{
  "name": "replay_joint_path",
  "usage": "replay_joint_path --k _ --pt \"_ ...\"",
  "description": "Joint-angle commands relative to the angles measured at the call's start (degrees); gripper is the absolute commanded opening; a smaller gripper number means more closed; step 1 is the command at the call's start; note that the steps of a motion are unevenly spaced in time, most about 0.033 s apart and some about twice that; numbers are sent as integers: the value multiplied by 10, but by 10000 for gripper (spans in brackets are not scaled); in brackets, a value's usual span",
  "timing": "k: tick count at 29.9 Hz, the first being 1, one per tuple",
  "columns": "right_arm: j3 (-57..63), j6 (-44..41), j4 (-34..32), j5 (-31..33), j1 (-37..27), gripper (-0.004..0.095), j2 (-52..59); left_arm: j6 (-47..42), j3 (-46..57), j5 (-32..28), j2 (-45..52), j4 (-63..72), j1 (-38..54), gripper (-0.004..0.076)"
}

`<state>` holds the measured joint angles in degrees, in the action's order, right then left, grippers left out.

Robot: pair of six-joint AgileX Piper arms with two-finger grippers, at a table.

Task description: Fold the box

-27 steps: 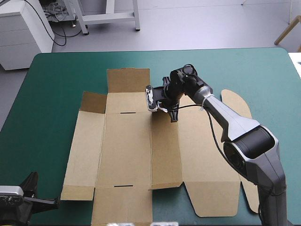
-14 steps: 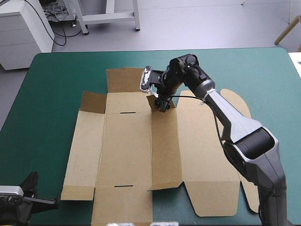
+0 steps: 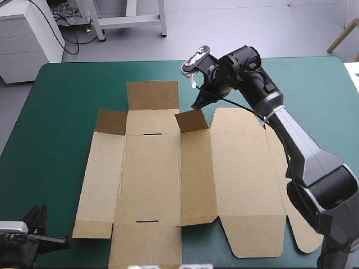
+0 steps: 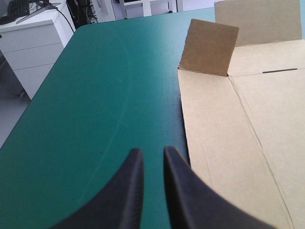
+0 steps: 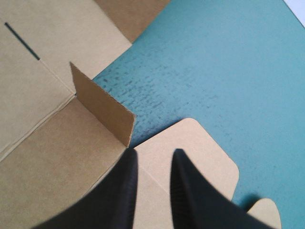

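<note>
The box (image 3: 151, 174) lies spread flat across the middle of the teal-green table cover (image 3: 73, 95), little folded so far: only three small flaps along its far edge are lifted, one at the far-left corner (image 4: 209, 47), one next to it and one near the centre crease (image 3: 192, 120). The right gripper (image 3: 200, 102) hangs over bare cover just beyond that centre flap, its black fingers drawn nearly together with a thin slit between them and nothing held. The left gripper (image 4: 151, 155) is likewise almost closed and empty, well away off the sheet's near-left corner. The main risk appears to be the centre flap itself. It stands on its crease alone (nothing is tucked or braced against it), so it may sag back flat before a wall is raised beside it. A return by the right gripper at a poor angle could also push it over the wrong way or crumple its edge. The sheet also looks loose on the cover. With the left gripper too far off to steady it, a sideways push from one arm would likely slide or turn the whole box instead of bending a crease.
</note>
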<state>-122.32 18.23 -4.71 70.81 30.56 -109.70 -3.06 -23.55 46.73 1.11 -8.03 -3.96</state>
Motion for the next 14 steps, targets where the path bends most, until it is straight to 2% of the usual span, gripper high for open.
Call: replay_joint_path --k 1,4,6,9,14 --pt "-14 -78 -31 -19 -1 -1 55 -3 -11 -43 7 -2 -1 296" --pt "9 -113 -30 -19 -6 0 73 -3 -11 -43 7 -2 -1 529" --pt "52 -130 -34 -19 -14 -1 92 -3 -11 -43 7 -2 -1 627" --pt "142 -146 -35 -29 -29 -3 130 -3 -11 -42 7 -2 -1 646" --pt "304 -154 -30 -90 -57 -19 220 -5 -11 -42 2 -2 -1 643"
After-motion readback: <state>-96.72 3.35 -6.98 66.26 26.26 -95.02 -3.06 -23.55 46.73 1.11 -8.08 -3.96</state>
